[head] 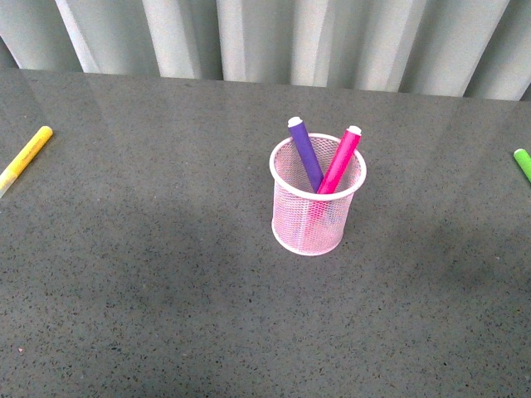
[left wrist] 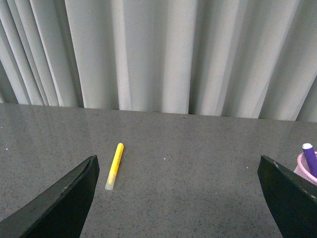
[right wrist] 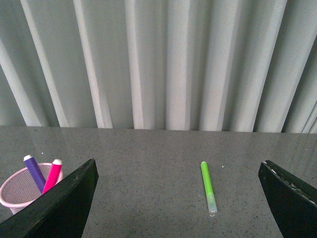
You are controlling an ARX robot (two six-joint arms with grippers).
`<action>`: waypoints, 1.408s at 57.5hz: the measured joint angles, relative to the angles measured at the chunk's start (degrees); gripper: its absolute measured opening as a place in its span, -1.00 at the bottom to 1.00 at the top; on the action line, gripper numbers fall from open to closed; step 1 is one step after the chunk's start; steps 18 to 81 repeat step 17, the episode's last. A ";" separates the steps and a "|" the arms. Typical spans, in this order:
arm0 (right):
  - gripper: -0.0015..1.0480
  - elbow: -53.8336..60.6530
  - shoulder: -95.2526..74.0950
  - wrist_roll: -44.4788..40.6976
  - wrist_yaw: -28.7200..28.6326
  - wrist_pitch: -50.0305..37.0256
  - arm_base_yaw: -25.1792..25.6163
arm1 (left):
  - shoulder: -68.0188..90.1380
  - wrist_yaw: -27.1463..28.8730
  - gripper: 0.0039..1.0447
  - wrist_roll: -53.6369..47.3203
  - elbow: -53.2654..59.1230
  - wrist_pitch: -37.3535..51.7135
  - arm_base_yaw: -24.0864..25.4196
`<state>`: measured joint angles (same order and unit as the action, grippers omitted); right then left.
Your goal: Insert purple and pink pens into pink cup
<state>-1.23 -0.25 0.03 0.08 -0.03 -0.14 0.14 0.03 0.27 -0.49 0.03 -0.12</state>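
Note:
The pink cup (head: 309, 211) stands upright in the middle of the grey table. The purple pen (head: 305, 153) and the pink pen (head: 340, 161) both stand inside it, leaning apart, their ends above the rim. The right wrist view shows the cup (right wrist: 20, 191) with the purple pen (right wrist: 34, 172) and the pink pen (right wrist: 51, 174) in it. In the left wrist view only the cup's edge (left wrist: 304, 171) and the purple pen (left wrist: 310, 158) show. My left gripper (left wrist: 178, 198) and right gripper (right wrist: 178, 198) are open and empty. Neither arm shows in the front view.
A yellow marker (head: 25, 159) lies at the table's left edge, also in the left wrist view (left wrist: 114, 166). A green marker (head: 523, 164) lies at the right edge, also in the right wrist view (right wrist: 208, 186). A grey curtain (head: 274, 37) hangs behind the table.

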 joint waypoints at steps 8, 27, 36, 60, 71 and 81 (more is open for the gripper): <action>0.87 0.00 0.00 0.00 0.00 0.00 0.00 | 0.00 0.00 0.88 0.00 0.00 0.00 0.00; 0.87 0.00 0.00 0.00 0.00 0.00 0.00 | 0.00 0.00 0.88 0.00 0.00 0.00 0.00; 0.87 0.00 0.00 0.00 0.00 0.00 0.00 | 0.00 0.00 0.88 0.00 0.00 0.00 0.00; 0.87 0.00 0.00 0.00 0.00 0.00 0.00 | 0.00 0.00 0.88 0.00 0.00 0.00 0.00; 0.87 0.00 0.00 0.00 0.00 0.00 0.00 | 0.00 0.00 0.88 0.00 0.00 0.00 0.00; 0.87 0.00 0.00 0.00 0.00 0.00 0.00 | 0.00 0.00 0.88 0.00 0.00 0.00 0.00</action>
